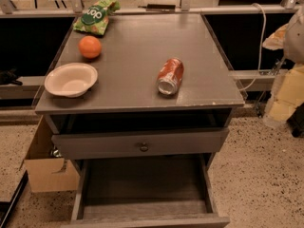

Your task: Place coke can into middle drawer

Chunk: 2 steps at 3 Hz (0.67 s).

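The coke can (170, 76) lies on its side on the cabinet top (137, 46), right of centre, with its silver end facing the front. Below, the middle drawer (142, 186) is pulled out wide, showing a bare grey floor with nothing in it. A pale blurred shape at the right edge looks like my arm with the gripper (284, 36). It hangs off the cabinet's right side, well apart from the can and above the drawer's level.
An orange (90, 46), a white bowl (71, 79) and a green chip bag (96, 15) sit on the left of the top. A drawer front with a round knob (143, 147) sits above the open drawer. A cardboard box (45, 167) stands on the floor at left.
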{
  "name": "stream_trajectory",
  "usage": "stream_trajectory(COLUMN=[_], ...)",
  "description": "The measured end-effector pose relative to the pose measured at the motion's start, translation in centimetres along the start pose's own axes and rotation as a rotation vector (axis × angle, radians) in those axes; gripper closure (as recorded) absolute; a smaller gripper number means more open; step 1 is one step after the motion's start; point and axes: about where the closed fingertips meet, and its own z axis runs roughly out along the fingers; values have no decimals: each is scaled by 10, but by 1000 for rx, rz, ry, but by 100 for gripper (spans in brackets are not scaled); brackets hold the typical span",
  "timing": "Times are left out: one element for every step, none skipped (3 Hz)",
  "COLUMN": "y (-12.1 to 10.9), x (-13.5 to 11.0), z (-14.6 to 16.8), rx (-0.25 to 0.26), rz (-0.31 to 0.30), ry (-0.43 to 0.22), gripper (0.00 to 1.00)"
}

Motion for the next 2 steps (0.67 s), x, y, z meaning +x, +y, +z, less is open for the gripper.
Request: stream_trajectory(y=[-2,-12], x=[1,-2], z=[-5,-13], rx=[18,49], rz=[-2,-28], ry=[-7,-2], gripper=[0,0])
